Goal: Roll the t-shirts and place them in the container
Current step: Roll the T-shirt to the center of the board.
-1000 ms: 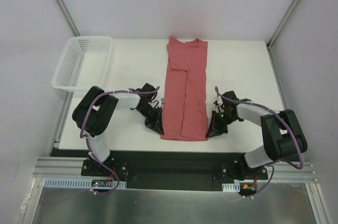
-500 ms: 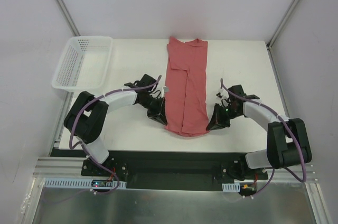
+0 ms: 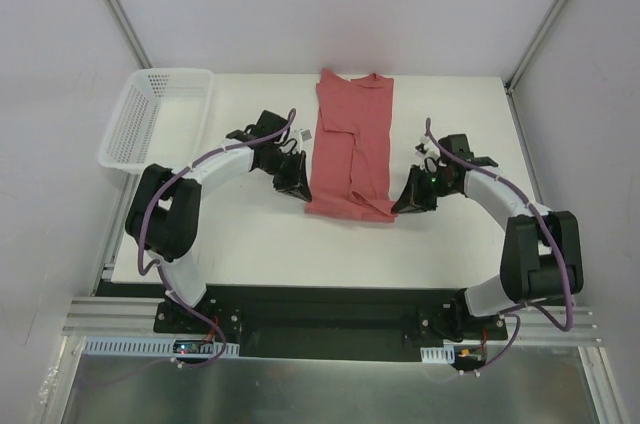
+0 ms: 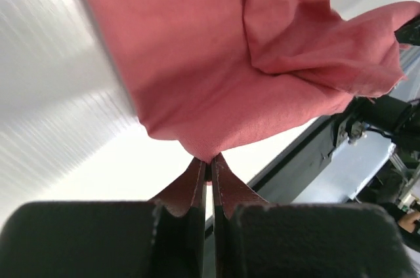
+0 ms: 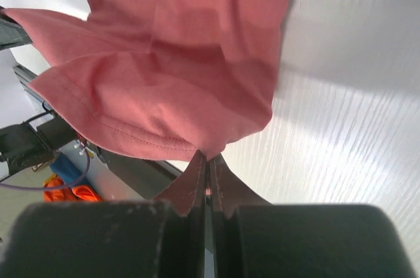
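The salmon-red t-shirt (image 3: pixel 352 139) lies folded into a long strip down the middle of the white table, collar at the far end. Its near end is folded back over itself. My left gripper (image 3: pixel 300 191) is shut on the near left corner of the t-shirt (image 4: pixel 216 61), pinched at the fingertips (image 4: pixel 209 165). My right gripper (image 3: pixel 402 206) is shut on the near right corner of the t-shirt (image 5: pixel 177 75), cloth pinched at its tips (image 5: pixel 209 160). Both corners are lifted slightly off the table.
A white perforated basket (image 3: pixel 158 120) stands at the table's far left corner, overhanging the edge. The white table (image 3: pixel 460 134) ends at a black front rail (image 3: pixel 320 294). Grey walls and frame posts close in the sides and back.
Both grippers have moved away from the table's near edge, carrying the shirt's hem with them. The near end now lies folded back over the shirt, and the strip looks shorter.
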Controlling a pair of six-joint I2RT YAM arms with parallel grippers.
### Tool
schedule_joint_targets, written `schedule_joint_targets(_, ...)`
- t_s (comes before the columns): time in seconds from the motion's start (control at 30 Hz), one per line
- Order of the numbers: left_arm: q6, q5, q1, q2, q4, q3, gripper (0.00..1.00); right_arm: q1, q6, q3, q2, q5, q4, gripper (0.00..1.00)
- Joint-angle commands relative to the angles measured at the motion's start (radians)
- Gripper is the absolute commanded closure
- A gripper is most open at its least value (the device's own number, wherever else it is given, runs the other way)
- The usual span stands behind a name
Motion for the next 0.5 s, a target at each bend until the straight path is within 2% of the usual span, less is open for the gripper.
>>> schedule_joint_targets(0.0, 0.046, -0.042, 0.019, 0.051, -0.048, 0.077, 1.00, -0.009, -0.019, 0.099, 0.070, 0.011, 0.035, 0.99)
schedule_joint_targets(0.27, 0.046, -0.149, 0.020, 0.116, -0.065, 0.134, 0.99, -0.016, -0.066, 0.197, 0.187, 0.041, 0.029, 0.98)
schedule_joint_targets(0.3, 0.052, -0.160, 0.020, 0.119, -0.069, 0.152, 0.92, -0.015, -0.065, 0.204, 0.199, 0.041, 0.027, 0.98)
schedule_joint_targets(0.37, 0.064, -0.175, 0.020, 0.134, -0.074, 0.172, 0.88, -0.015, -0.065, 0.208, 0.210, 0.040, 0.030, 0.96)
schedule_joint_targets(0.4, 0.072, -0.180, 0.020, 0.137, -0.075, 0.191, 0.82, -0.016, -0.065, 0.210, 0.218, 0.038, 0.032, 0.94)
schedule_joint_targets(0.47, 0.078, -0.191, 0.020, 0.148, -0.075, 0.206, 0.72, -0.015, -0.063, 0.210, 0.225, 0.043, 0.038, 0.78)
